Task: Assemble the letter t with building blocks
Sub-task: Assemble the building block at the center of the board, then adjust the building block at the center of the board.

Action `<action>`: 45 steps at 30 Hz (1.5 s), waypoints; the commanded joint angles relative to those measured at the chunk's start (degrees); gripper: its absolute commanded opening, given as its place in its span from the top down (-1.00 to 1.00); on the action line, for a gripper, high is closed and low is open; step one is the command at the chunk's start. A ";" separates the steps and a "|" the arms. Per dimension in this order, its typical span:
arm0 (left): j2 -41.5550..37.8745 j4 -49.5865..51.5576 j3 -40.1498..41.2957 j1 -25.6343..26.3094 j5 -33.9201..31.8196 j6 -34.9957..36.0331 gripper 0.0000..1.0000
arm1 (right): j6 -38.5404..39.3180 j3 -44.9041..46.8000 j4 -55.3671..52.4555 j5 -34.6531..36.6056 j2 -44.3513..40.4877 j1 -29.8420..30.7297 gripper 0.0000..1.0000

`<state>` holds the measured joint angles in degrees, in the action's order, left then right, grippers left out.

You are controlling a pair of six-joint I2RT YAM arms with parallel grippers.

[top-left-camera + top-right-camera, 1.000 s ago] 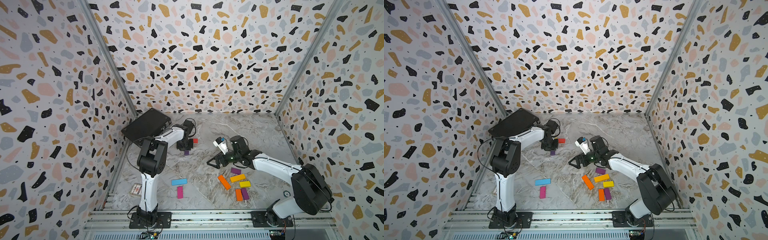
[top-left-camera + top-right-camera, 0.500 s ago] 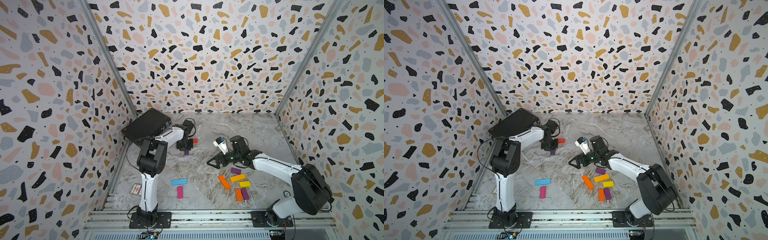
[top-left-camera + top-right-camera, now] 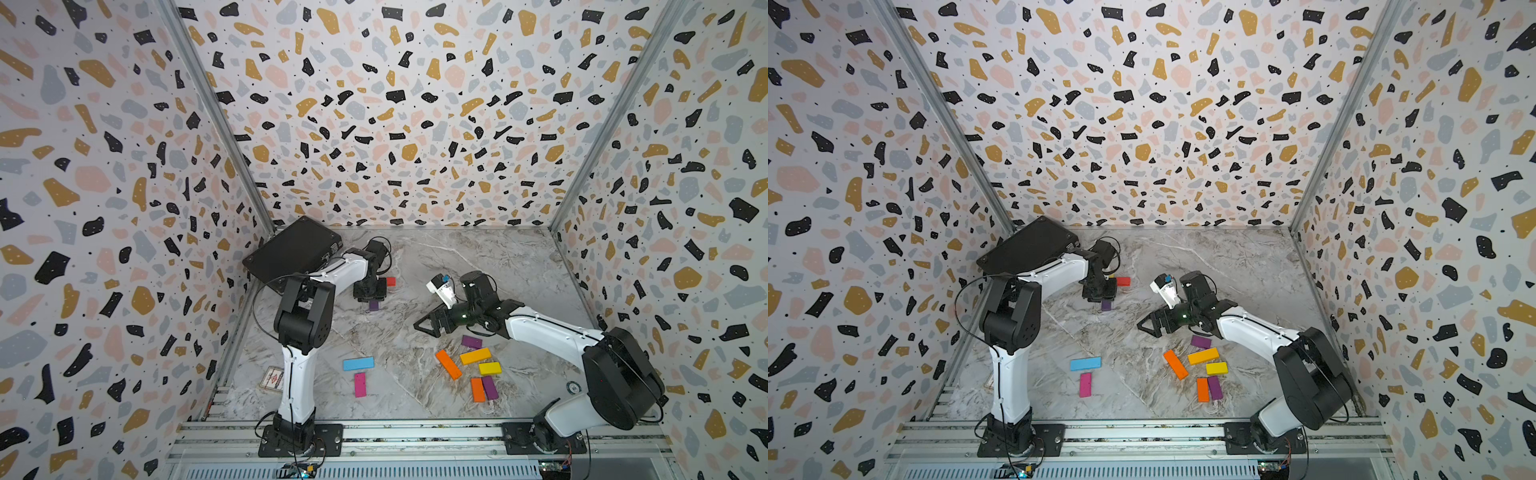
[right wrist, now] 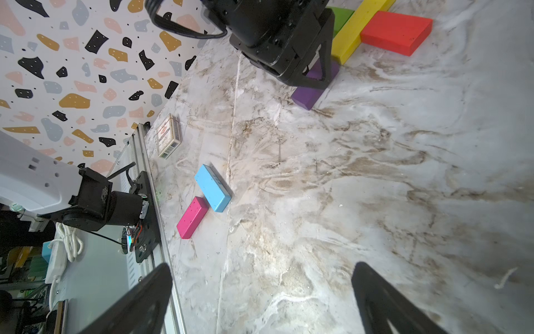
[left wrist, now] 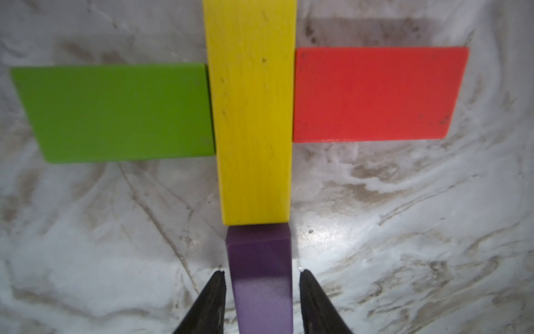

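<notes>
In the left wrist view a long yellow block (image 5: 251,115) lies flat, with a green block (image 5: 115,112) and a red block (image 5: 375,95) against its two sides. A purple block (image 5: 260,260) butts against its near end. My left gripper (image 5: 261,273) straddles that purple block, open, with a thin gap on each side. In a top view it sits low over the purple block (image 3: 374,305) beside the red one (image 3: 391,281). My right gripper (image 3: 428,328) hovers mid-table, wide open and holding nothing.
Loose blocks: blue (image 3: 358,363) and pink (image 3: 360,384) near the front, and a cluster of orange (image 3: 448,364), amber (image 3: 475,356), yellow (image 3: 490,368) and purple (image 3: 471,342) under the right arm. The black case (image 3: 293,251) leans at the back left. A small card box (image 3: 272,378) lies by the left wall.
Both arms and all the blocks stay where they were in the top views. Any movement of the left jaws is too small to make out there.
</notes>
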<state>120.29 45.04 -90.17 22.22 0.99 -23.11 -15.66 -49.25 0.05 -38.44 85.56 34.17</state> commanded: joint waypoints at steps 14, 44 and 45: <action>-0.06 1.19 -1.68 -0.24 -1.81 1.11 0.13 | -0.43 -1.89 0.54 -1.21 -0.35 -0.25 -0.99; -27.18 -1.54 23.33 1.42 0.99 -1.80 0.31 | -4.01 3.40 0.40 -0.01 -7.85 -0.07 -0.99; -26.26 -2.82 23.20 1.51 1.44 -2.03 0.38 | -4.08 3.73 0.61 -0.06 -7.86 -0.03 -0.99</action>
<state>91.48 46.13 -66.85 23.44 0.84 -24.73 -19.07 -46.48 0.05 -38.81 79.07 34.13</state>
